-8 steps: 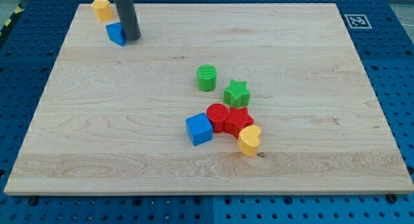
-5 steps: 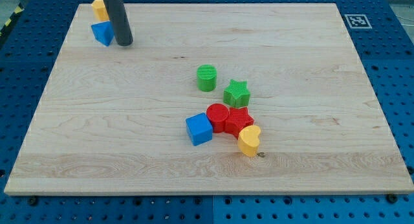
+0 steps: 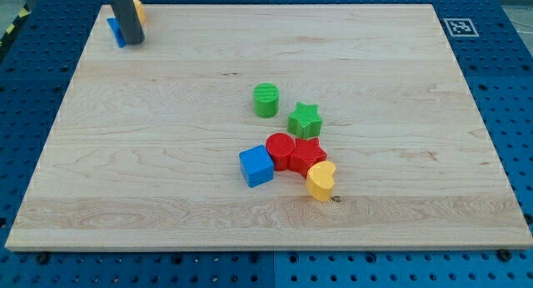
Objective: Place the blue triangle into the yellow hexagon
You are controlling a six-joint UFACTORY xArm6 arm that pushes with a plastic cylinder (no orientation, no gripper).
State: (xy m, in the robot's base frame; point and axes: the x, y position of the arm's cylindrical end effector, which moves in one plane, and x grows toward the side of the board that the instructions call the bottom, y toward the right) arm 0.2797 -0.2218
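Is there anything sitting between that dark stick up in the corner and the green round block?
No. In the camera view, only bare wooden board stretches from my tip, beside the blue triangle, to the green cylinder.

blue triangle, yellow hexagon, dark rod

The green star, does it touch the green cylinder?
No. A strip of bare board shows between the green star and the green cylinder, which sits up and to the view's left.
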